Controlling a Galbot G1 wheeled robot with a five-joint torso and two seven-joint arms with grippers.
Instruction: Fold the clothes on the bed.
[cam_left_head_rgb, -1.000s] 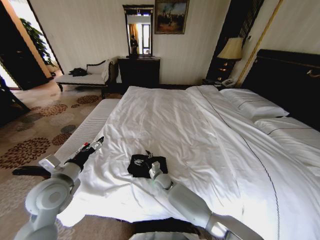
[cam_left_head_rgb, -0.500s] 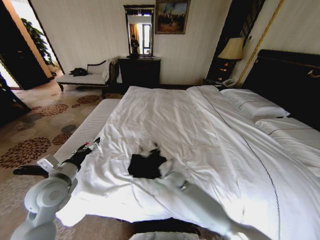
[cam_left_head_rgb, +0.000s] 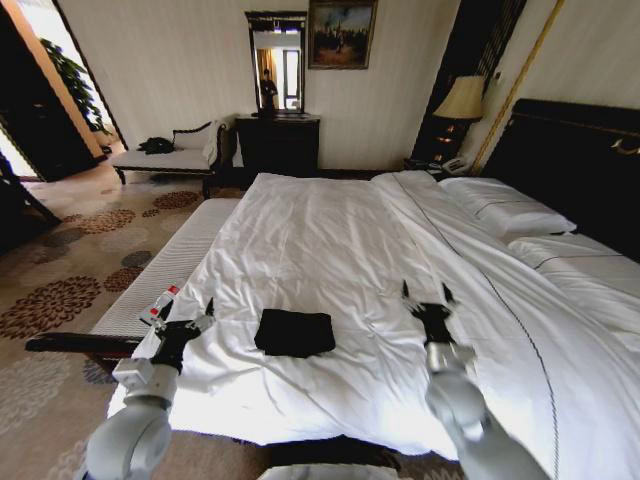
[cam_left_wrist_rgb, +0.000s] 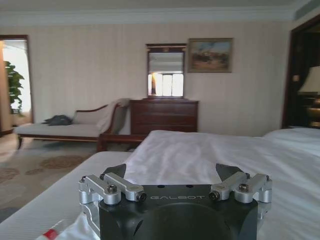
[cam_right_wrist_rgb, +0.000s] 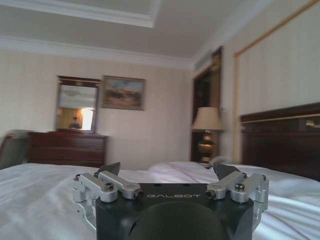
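Black and soft, the T-shirt (cam_left_head_rgb: 294, 332) lies near the foot end of the big bed (cam_left_head_rgb: 340, 230), on the white sheets. It looks like a small neat block now, wider than it is deep, with its long side running across the bed from one arm toward the other. I think it is already folded up, but from where I stand I cannot see the layers, so that is only my guess. The left end effector (cam_left_head_rgb: 184, 322) hangs just off the bed's left edge, with its fingers spread apart and nothing between them. The right end effector (cam_left_head_rgb: 424, 296) hangs over the sheets on the other side, and its fingers are spread apart too, also holding nothing. The shirt lies between the two arms and touches neither one. The left end effector looks a little nearer to it than the right one does, so if the shirt needs one more tidy or a last fold, the left arm would have the shorter reach, going in sideways toward the shirt's short edge. I see no box, basket or drawer by the shirt to put it in.
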